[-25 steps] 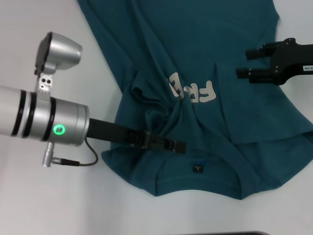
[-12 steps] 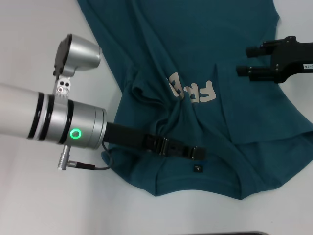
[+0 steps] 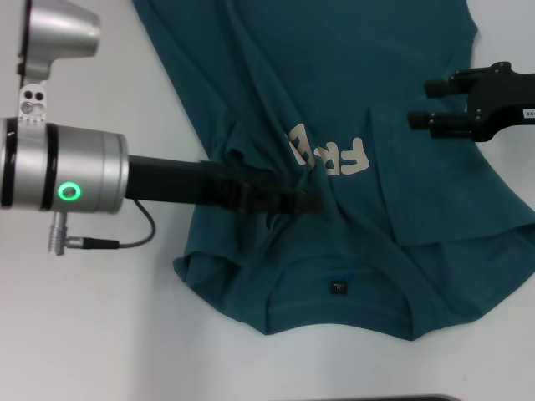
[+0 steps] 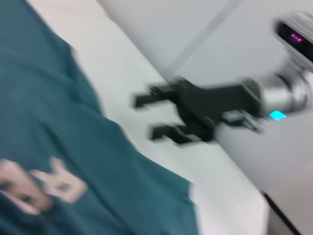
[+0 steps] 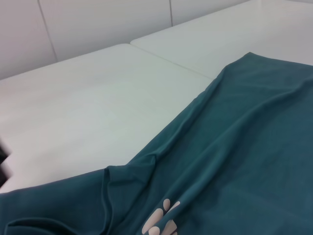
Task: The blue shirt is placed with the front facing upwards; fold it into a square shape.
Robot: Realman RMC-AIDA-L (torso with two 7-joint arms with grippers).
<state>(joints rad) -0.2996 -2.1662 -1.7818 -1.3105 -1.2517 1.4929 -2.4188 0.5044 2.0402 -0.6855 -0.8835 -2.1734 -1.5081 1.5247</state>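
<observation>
Head view: dark teal-blue cotton T-shirt point(image 3: 368, 150) with cream block letters lies on the white counter point(image 3: 100, 334), filling centre and right of frame, collar and black label at bottom centre. Cloth bunched into ridges at centre left. Left tool point(image 3: 305, 200) reaches in from the left, tip well above the bunched cloth beside the letters; cannot tell how far its fingers are parted or whether they have cloth. Right tool point(image 3: 422, 102) at upper right, two fingers apart, holding nothing, above the shirt.

Left wrist view: blurred. Shirt and letters lower left; right tool point(image 4: 146, 115) at centre, fingers spread, empty. Left tool's own fingers not shown.

Right wrist view: shirt across lower right, wrinkled; bare counter upper left. No fingers shown.

Risk: a pull on the bunched cloth likely drags several layers, skewing the fold. Shirt hem is cut off at top of the head view.
</observation>
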